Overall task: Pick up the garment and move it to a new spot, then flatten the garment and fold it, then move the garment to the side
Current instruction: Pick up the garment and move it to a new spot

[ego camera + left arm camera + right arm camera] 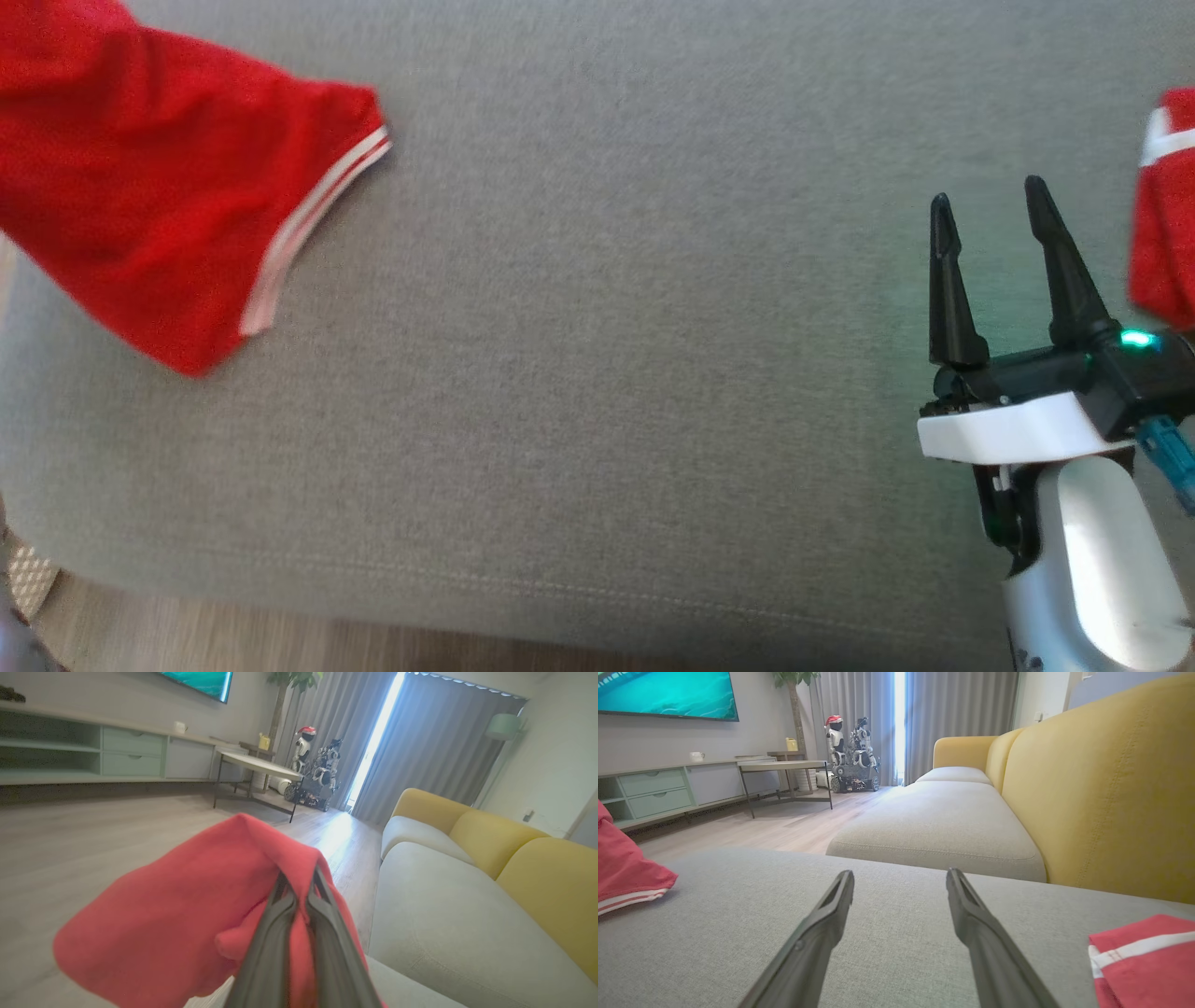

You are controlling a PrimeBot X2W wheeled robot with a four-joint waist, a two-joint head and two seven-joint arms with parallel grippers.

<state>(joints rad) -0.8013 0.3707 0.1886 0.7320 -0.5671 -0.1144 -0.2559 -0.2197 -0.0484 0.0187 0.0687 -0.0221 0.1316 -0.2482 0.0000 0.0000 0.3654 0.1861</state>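
The garment [140, 177] is red with white stripes along a sleeve hem and lies at the upper left of the grey sofa seat [597, 327]. In the left wrist view my left gripper [299, 876] is shut on a bunched fold of the garment [187, 914], lifted above the seat's edge. My right gripper [990, 193] stands open over bare seat at the lower right, nothing between its fingers [817, 933]. Another red piece with a white stripe [1162, 243] lies just right of it, and I cannot tell whether it belongs to the same garment.
The seat's front edge runs along the bottom, with wood floor [280, 644] below. Yellow backrests [1101, 788] rise behind the seat. A coffee table [784, 765], a low cabinet [658, 793] and another robot [850, 756] stand across the room.
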